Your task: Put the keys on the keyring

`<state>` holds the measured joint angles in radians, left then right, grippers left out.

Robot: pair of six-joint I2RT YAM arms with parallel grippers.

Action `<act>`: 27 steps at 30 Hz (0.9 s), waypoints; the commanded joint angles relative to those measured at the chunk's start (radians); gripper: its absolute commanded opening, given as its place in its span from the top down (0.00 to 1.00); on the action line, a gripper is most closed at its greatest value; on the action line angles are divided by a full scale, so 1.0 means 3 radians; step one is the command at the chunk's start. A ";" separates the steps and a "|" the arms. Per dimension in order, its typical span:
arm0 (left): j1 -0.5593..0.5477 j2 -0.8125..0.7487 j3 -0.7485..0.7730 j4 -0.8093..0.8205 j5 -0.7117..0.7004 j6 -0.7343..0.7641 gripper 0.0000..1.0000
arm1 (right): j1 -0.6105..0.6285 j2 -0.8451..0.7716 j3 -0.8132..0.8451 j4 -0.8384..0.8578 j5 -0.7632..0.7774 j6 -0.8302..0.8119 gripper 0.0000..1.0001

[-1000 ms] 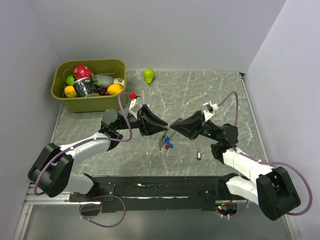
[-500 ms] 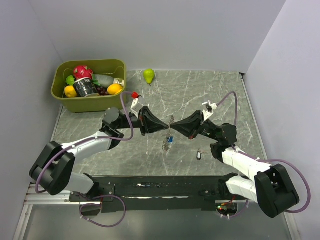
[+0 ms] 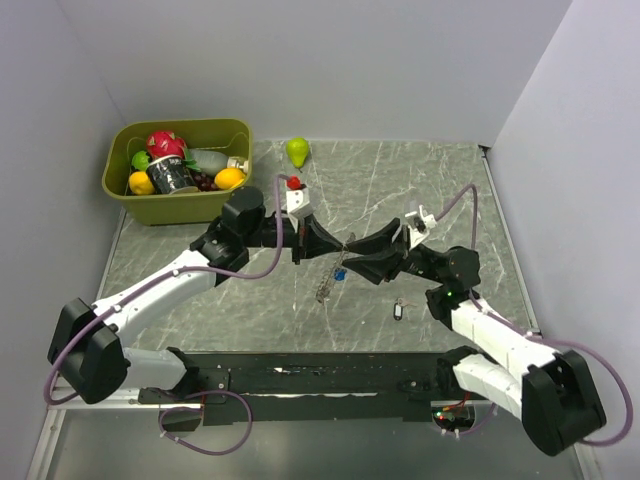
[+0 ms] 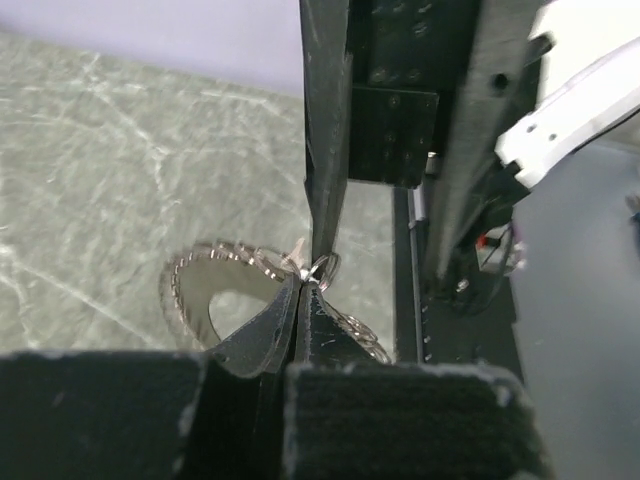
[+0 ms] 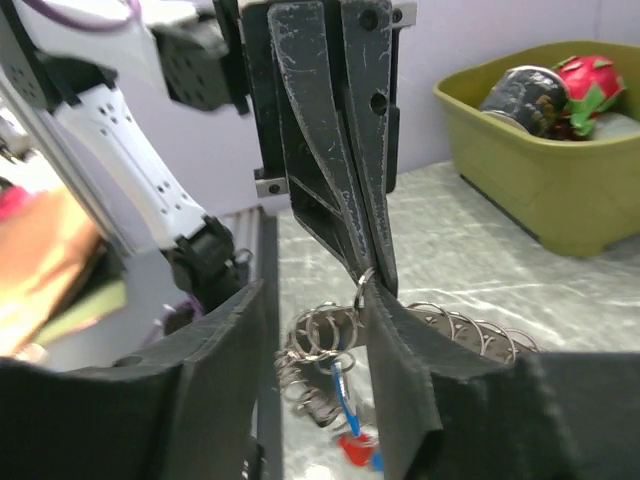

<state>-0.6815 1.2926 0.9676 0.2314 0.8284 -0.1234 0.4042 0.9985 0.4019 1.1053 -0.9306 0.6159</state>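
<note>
Held above grey marble table (image 3: pixel 450 190): large thin grey toothed metal keyring (image 4: pixel 175 290) pinched in clenched left gripper (image 4: pixel 300 285), right gripper (image 5: pixel 312 295) newly parted, blue-tagged keys (image 5: pixel 343 388) dangling at 6 o'clock, dark-tagged key (image 3: pixel 398 311) at 4 o'clock not yet threaded.

Left arm (image 3: pixel 165 285) stretched forward, angled inward; right arm (image 3: pixel 492 338) angled inward too. Grippers meet tip to tip. Left gripper (image 4: pixel 300 288) jaws pinched tight on keyring (image 4: pixel 182 288). Right gripper (image 5: pixel 312 292) jaws apart.
</note>
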 commanded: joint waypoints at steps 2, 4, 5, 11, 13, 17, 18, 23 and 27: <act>-0.0167 -0.0100 0.0313 -0.0960 -0.0439 0.0743 0.99 | -0.0023 -0.0474 0.0403 -0.1207 -0.0058 -0.1034 0.42; -0.0198 -0.0136 0.0318 -0.1032 -0.0552 0.0861 0.99 | -0.0038 -0.0552 0.0475 -0.1745 -0.0022 -0.1392 0.40; -0.0239 -0.0141 0.0338 -0.1118 -0.0588 0.0902 0.99 | -0.0043 -0.0608 0.0552 -0.1893 -0.0022 -0.1505 0.39; -0.0397 -0.0198 0.0369 -0.1272 -0.0869 0.1137 0.99 | -0.0054 -0.0588 0.0828 -0.2651 -0.0170 -0.2113 0.41; -0.0418 -0.0203 0.0379 -0.1298 -0.0915 0.1158 0.99 | -0.0049 -0.0527 0.0905 -0.2895 -0.0232 -0.2196 0.44; -0.0479 -0.0193 0.0436 -0.1380 -0.0997 0.1199 0.99 | -0.0048 -0.0399 0.1028 -0.3122 -0.0308 -0.2329 0.50; -0.0484 -0.0193 0.0441 -0.1385 -0.1017 0.1209 0.99 | -0.0048 -0.0383 0.1028 -0.3132 -0.0309 -0.2329 0.51; -0.0520 -0.0187 0.0477 -0.1400 -0.1048 0.1219 0.99 | -0.0018 -0.0281 0.1028 -0.3183 -0.0339 -0.2324 0.55; -0.0535 -0.0162 0.0492 -0.1395 -0.1059 0.1229 0.99 | 0.0049 -0.0209 0.1007 -0.3199 -0.0339 -0.2339 0.55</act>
<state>-0.8322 1.2778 1.0569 -0.2226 0.5186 0.2249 0.3977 0.9218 0.6674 0.1574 -1.0176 -0.0620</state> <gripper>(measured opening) 0.021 0.450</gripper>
